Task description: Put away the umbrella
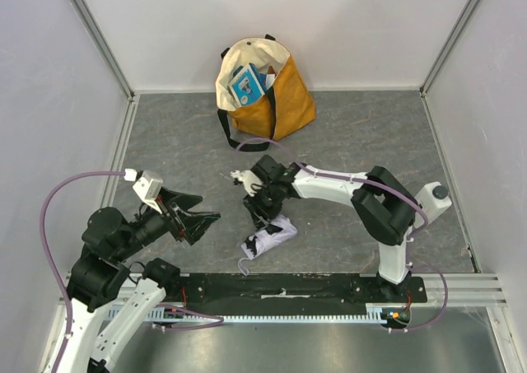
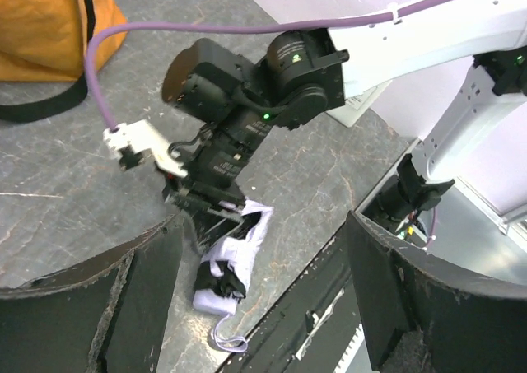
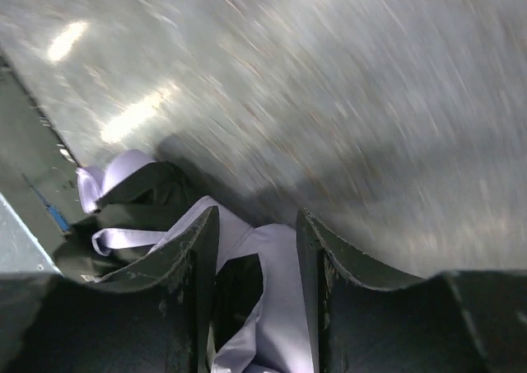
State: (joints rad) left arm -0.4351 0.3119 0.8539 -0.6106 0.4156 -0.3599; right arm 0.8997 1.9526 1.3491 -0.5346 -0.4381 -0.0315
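Note:
The umbrella (image 1: pixel 276 235), folded into a pale lavender-white bundle with black parts, lies on the grey table near the front middle, its wrist strap (image 1: pixel 244 266) trailing toward the base rail. My right gripper (image 1: pixel 262 215) reaches down onto its middle and is shut on the fabric. The right wrist view shows lavender fabric (image 3: pixel 276 291) filling the gap of the right gripper (image 3: pixel 257 218). My left gripper (image 1: pixel 207 208) is open and empty, to the left of the umbrella and apart from it. In the left wrist view the umbrella (image 2: pixel 230 262) lies between the open left gripper (image 2: pixel 262 225) fingers, farther off.
A mustard-and-cream tote bag (image 1: pixel 272 89) stands open at the back wall with a blue packet (image 1: pixel 247 83) inside; it also shows in the left wrist view (image 2: pixel 41 27). Its black strap (image 1: pixel 226 134) lies on the table. The black base rail (image 1: pixel 288 286) runs along the near edge.

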